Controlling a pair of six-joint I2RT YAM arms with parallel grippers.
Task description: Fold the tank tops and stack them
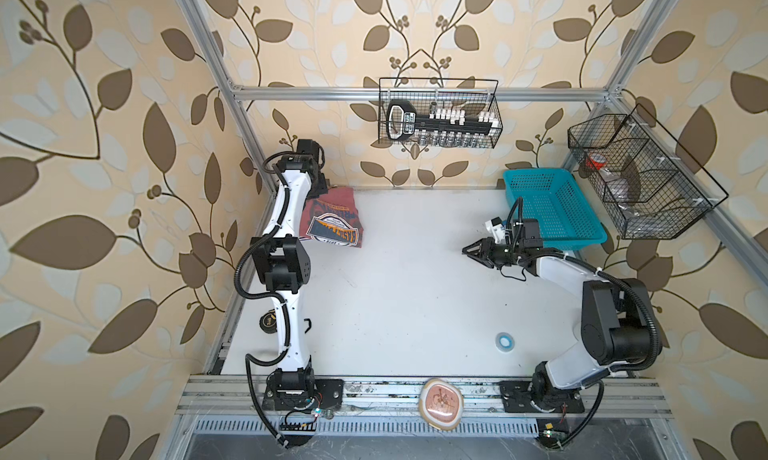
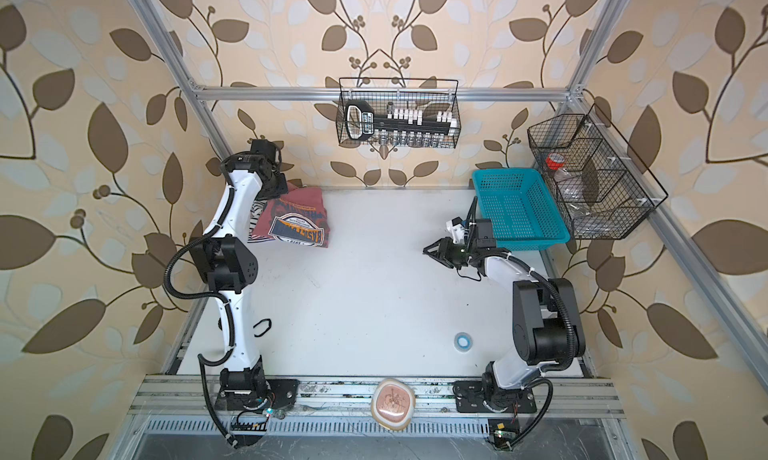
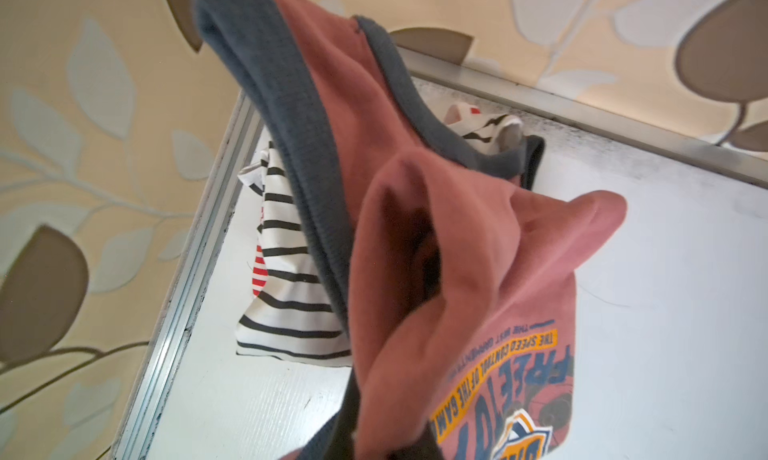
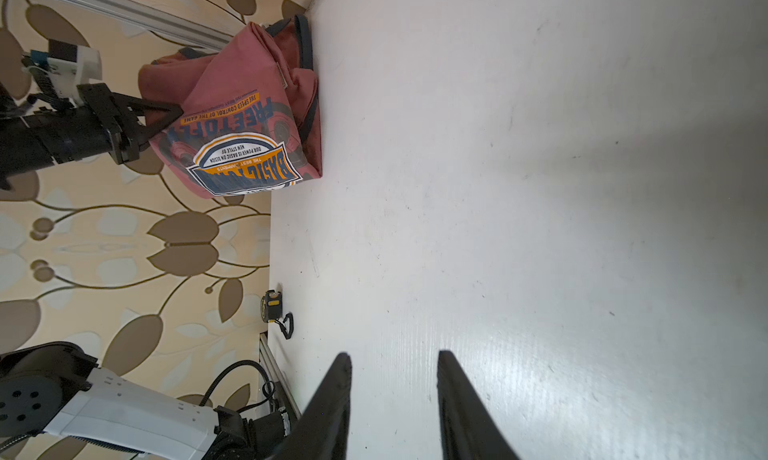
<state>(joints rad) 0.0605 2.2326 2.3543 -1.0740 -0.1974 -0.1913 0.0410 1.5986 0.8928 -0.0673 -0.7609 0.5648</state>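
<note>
The red top [image 1: 332,223] is gripped by the closed left hand [image 4: 172,115] above the striped tops [image 3: 291,312], seemingly for stacking; the right hand [image 4: 394,354] is held half open, empty, well apart.

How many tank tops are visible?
3. The dusty red top is held by the left end effector; the black-striped top lies below it; the red-striped top, mostly hidden, peeks out beside that.

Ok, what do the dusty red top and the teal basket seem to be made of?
The dusty red top looks like soft matte knit, probably cotton jersey: it droops in loose folds, with ribbed grey-blue trim. The teal basket is likely moulded plastic: uniform colour, rigid shape, evenly perforated walls.
</note>
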